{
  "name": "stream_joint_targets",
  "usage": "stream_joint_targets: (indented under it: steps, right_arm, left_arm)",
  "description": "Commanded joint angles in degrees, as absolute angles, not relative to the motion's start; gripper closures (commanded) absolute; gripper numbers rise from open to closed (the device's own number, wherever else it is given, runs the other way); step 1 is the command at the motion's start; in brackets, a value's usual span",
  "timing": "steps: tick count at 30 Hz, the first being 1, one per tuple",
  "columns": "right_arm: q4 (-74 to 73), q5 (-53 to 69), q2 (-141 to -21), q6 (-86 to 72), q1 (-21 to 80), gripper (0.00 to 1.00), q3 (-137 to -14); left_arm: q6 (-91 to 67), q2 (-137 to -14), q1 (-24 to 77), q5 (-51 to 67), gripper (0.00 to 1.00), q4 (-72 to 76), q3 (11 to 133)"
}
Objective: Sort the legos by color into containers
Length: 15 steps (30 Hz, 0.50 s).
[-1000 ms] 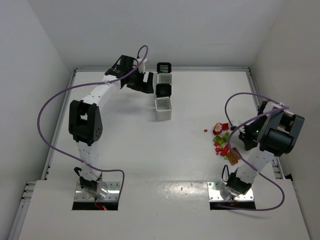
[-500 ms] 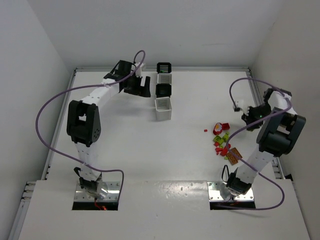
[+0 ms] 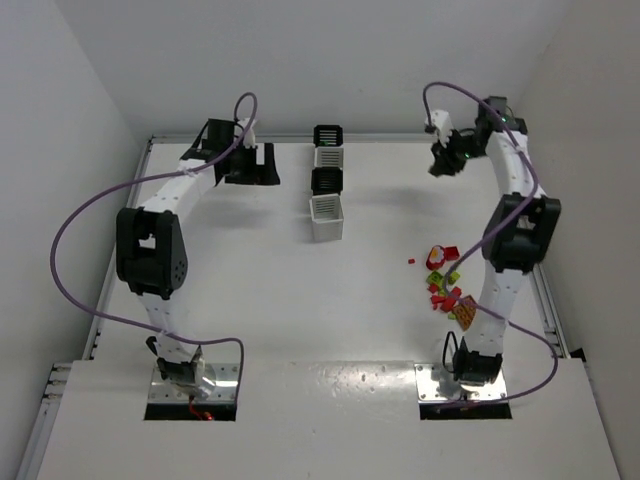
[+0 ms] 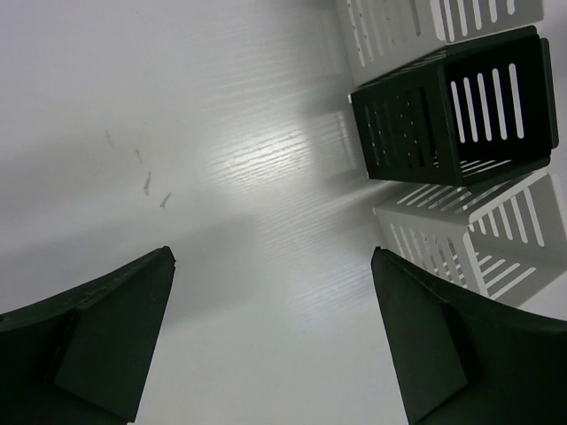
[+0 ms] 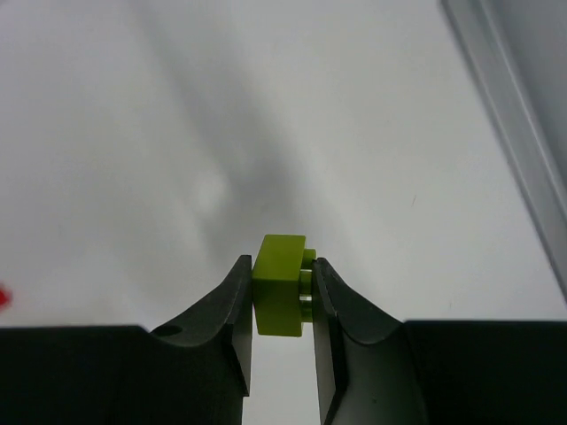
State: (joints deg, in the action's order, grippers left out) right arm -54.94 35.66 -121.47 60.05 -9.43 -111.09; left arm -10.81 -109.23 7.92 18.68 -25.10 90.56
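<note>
Lego, green, sits pinched between the fingers of your right gripper, now lifted clear of the pile; the containers come next. Left gripper stays spread wide.

- Lower white container runs off the left wrist view's right edge.
- Piled legos: shapes too small to tell overhead.
- Green lego: flanks hidden by right end effector.

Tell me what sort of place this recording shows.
Probably a lab robot test cell: a white table boxed in by plain white walls, two arms bolted at its near edge, and slatted bins and a lego pile as props.
</note>
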Motion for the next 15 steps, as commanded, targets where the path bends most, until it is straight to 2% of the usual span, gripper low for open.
stream_joint_targets:
  steps: [1,3,9,15]
  right_arm:
    - [-45.46,43.58,-130.23,37.38,-3.97,1.00,-128.07]
    - [-41.33,44.12,-132.62,30.28,0.24,1.00,-130.95]
    - [-21.55,42.80,-131.75,20.41,10.00,1.00,-124.28]
    - [-9.59,39.20,-134.21,12.39,14.23,1.00,-124.80]
  left_arm:
    - [-9.06,-104.50,6.42,18.02,0.00,-24.33,90.35]
    - [-8.53,-104.50,5.71,18.02,0.00,-25.57,91.49]
    - [-8.00,-102.05,3.87,16.79,0.00,-25.58,88.86]
    - [-8.00,-100.11,3.87,16.26,0.00,-24.26,85.35]
